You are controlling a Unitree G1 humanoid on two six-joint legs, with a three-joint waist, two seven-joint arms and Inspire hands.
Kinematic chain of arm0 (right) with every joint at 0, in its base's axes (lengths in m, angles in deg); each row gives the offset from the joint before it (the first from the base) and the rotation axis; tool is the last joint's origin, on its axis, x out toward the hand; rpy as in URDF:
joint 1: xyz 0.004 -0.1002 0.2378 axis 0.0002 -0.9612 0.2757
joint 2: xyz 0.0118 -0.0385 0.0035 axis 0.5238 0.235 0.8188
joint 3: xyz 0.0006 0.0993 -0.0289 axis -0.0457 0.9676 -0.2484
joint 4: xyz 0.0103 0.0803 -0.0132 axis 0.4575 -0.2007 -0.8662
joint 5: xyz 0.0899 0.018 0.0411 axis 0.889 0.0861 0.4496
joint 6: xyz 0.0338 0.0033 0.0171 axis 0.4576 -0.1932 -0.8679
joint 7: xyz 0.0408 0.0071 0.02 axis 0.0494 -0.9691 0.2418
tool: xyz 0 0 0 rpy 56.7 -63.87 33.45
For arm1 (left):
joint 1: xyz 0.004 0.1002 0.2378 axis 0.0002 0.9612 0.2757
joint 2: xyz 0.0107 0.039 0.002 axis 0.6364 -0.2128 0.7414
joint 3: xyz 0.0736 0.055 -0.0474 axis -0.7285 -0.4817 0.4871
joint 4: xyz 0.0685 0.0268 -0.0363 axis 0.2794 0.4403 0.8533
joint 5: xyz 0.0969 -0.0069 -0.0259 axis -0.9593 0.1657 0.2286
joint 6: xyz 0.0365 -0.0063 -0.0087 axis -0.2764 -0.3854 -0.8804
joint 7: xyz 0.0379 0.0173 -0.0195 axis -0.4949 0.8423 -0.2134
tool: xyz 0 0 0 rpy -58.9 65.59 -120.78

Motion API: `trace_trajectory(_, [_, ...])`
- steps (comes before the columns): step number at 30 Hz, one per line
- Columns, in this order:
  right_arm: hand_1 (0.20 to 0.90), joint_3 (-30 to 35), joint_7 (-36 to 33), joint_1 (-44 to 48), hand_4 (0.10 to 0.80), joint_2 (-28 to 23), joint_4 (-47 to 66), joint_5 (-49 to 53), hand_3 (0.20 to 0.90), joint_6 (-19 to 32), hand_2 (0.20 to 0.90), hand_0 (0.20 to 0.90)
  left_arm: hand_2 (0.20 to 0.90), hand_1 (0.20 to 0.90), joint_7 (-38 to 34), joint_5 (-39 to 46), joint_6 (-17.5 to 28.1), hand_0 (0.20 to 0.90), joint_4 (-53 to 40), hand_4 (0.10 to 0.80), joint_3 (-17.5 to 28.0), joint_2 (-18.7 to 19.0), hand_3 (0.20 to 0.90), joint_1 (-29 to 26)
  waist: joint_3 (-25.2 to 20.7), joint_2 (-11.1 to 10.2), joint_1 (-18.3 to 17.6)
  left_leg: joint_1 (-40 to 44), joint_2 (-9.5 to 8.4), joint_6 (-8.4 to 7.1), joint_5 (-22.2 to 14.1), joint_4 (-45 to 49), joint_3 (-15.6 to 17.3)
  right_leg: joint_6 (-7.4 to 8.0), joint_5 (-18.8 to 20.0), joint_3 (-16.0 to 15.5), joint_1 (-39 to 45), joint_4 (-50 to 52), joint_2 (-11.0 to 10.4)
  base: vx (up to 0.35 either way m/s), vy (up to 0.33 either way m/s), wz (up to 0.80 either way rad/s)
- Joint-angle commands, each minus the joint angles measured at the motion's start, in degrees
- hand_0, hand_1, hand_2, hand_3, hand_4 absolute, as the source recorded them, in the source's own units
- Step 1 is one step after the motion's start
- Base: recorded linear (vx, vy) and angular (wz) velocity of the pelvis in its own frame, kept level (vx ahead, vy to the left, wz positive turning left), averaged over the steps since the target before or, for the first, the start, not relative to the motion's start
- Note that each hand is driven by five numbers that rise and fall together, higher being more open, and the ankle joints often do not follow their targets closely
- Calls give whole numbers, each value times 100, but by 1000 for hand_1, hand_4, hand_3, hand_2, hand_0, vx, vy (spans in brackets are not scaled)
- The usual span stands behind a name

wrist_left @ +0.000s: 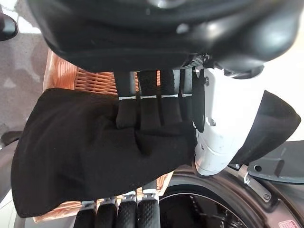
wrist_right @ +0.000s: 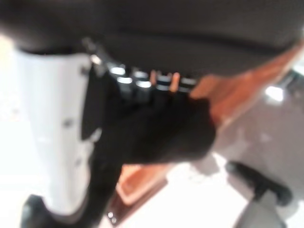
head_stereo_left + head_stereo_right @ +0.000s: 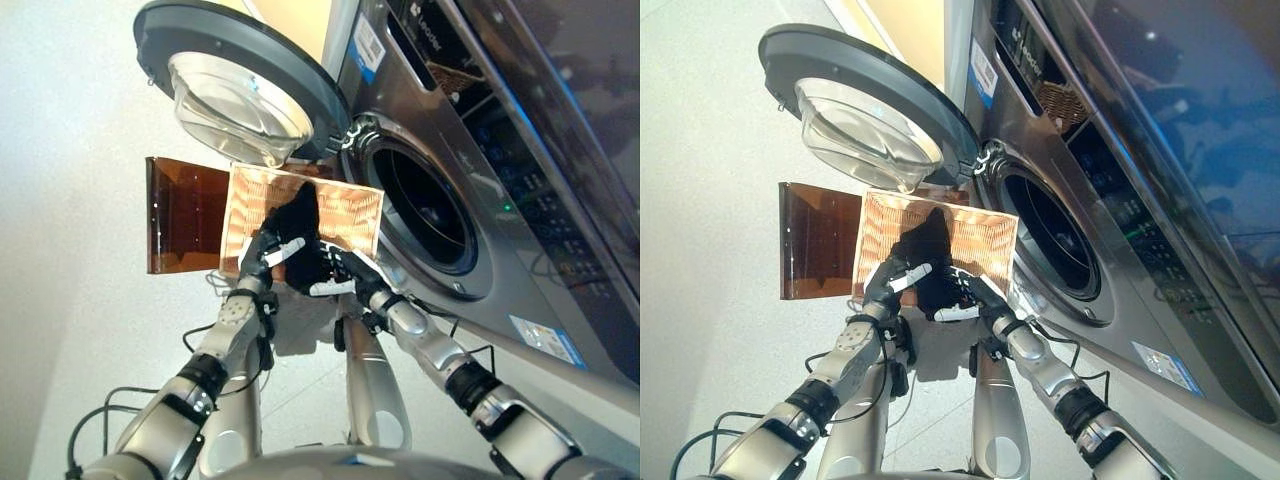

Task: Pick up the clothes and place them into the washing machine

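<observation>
Garment: a black cloth [image 3: 297, 235] sits at the centre of the left eye view, bunched and lifted above the wicker basket [image 3: 348, 212], between the two hands.
Handling: it looks soft, limp and light; it folds over the fingers and hangs in loose lobes, so it should sag and trail unless gathered. It is not fragile and does not look slippery.
Hold: the bunched middle, where both hands meet, is the sound place to take it; a loose edge would let the rest drape and catch on the basket rim or the door opening.
Left hand: the left hand [image 3: 265, 252] has its fingers curled into the cloth from the left, and its wrist view shows the fabric wrapped over them with the white-covered thumb beside.
Right hand: the right hand [image 3: 340, 275] is open against the same bundle from the lower right; its wrist view is blurred, but the fingers seem to be spread against the dark cloth.
Basket: it rests on a brown stand [image 3: 185, 215], centre-left.
Washing machine: the drum opening [image 3: 428, 208] lies right of centre, near the basket, with the door [image 3: 240, 85] swung open at upper left.
</observation>
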Motion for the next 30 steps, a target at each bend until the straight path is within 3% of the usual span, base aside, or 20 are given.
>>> trace_trajectory(1, [900, -270, 271, 186, 800, 111, 222, -232, 900, 243, 900, 900, 200, 200, 381, -116, 279, 200, -830, 300, -218, -304, 200, 109, -528, 348, 151, -489, -71, -256, 957, -1001, -341, -128, -433, -313, 52, 151, 246, 0, 0, 0])
trace_trajectory(12, [900, -409, 128, 355, 800, 288, 73, -598, 900, 152, 900, 900, 200, 200, 341, -155, 258, 200, -835, 300, -271, -328, 200, 70, -526, 352, 184, -514, -73, -247, 952, -982, -344, -134, -441, -310, 19, 185, 237, 0, 0, 0])
trace_trajectory(30, [900, -52, -351, 79, 800, 377, 148, -804, 900, 135, 900, 900, 200, 200, 297, -84, 263, 200, -1116, 300, -258, -210, 200, 258, -617, 375, 178, -508, -78, -222, 909, -948, -336, -139, -482, -313, 19, 253, 238, 0, 0, 0])
